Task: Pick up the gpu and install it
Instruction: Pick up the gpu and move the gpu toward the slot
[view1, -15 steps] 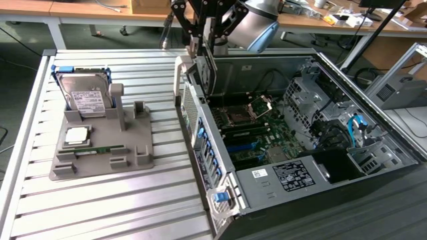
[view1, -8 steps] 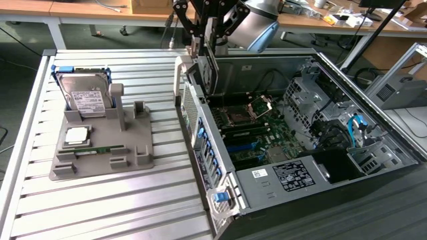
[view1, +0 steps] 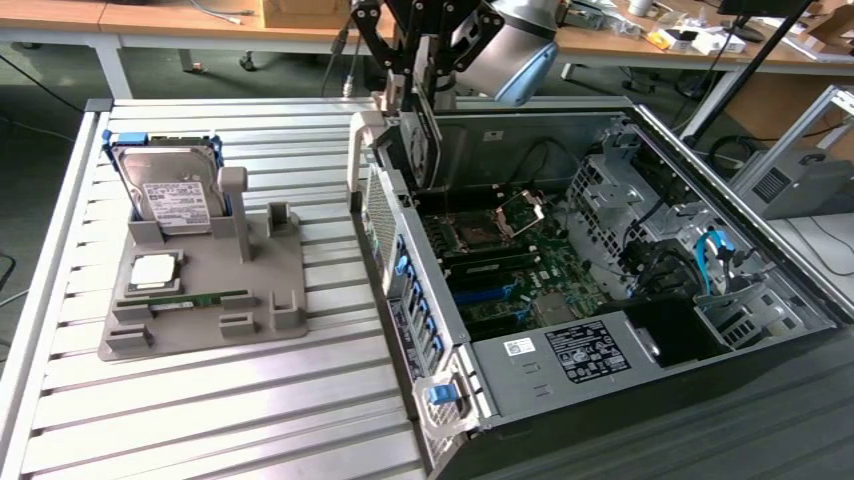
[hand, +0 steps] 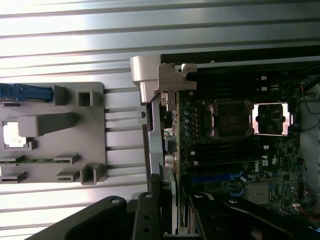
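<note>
Ribbed metal table (view1: 200, 420) with a parts holder and an open computer case.
On the exterior view's left, the grey holder (view1: 274, 290) carries a hard drive (view1: 167, 190). Right of it, the gripper (view1: 416, 100) is clamped on the gpu (view1: 416, 150), which hangs upright over the case (view1: 387, 220) wall, beside the motherboard (view1: 521, 270).

Black jaws clamp the thin dark gpu card (view1: 419, 145) upright above the open grey metal computer case (view1: 382, 212), near the ribbed aluminium worktop's (view1: 200, 420) far edge; a grey plastic holder (view1: 200, 325) carrying a silver hard drive (view1: 171, 195) sits toward the exterior view's left.
</note>
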